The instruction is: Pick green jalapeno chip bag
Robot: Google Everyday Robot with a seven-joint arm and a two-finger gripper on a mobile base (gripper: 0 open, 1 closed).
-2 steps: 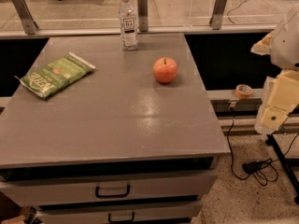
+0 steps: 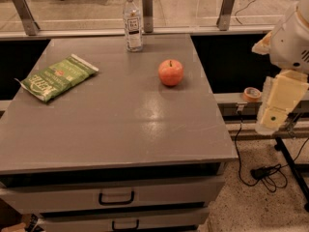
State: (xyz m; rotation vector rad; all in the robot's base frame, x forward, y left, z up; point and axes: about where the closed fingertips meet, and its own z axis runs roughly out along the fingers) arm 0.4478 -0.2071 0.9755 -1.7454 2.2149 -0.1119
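Observation:
The green jalapeno chip bag (image 2: 58, 77) lies flat on the left side of the grey table (image 2: 120, 129), with white lettering and pale crimped ends. My gripper (image 2: 276, 105) hangs off the table's right edge, below the white arm (image 2: 292, 37), far from the bag and well above table height. Nothing shows in it.
A red apple (image 2: 171, 72) sits right of the table's centre. A clear water bottle (image 2: 133, 22) stands at the back edge. Drawers (image 2: 116, 197) are under the tabletop. A tape roll (image 2: 250, 94) and cables (image 2: 263, 170) lie to the right, near the arm.

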